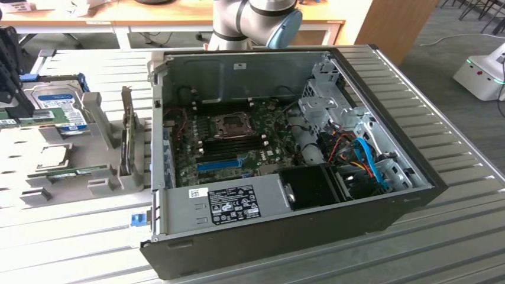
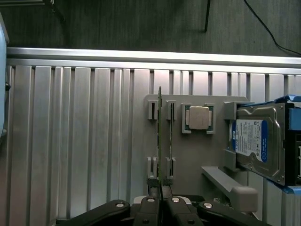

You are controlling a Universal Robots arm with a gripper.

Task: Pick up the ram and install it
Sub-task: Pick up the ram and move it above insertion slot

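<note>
The ram point(image 2: 160, 136) shows edge-on as a thin green line running out from between my fingertips, over the grey holder point(image 2: 188, 155) and between its two rows of slots. My gripper point(image 2: 161, 201) is shut on it. In the exterior view the dark gripper point(image 1: 14, 100) hangs at the far left edge with the green, white-labelled ram point(image 1: 28, 119) level beneath it, above the holder point(image 1: 94, 183). The open computer case point(image 1: 276, 236) lies to the exterior view's right, with the motherboard point(image 1: 236, 148) and its dark memory slots point(image 1: 236, 142) facing up.
The holder also carries a silver hard drive with a blue label point(image 2: 256, 141), a processor chip point(image 2: 198, 117) and another green stick point(image 1: 79, 171). A blue slot point(image 1: 217, 164), cables point(image 1: 367, 163) and a drive cage point(image 1: 327, 100) sit inside the case. The table point(image 1: 442, 248) is ribbed metal.
</note>
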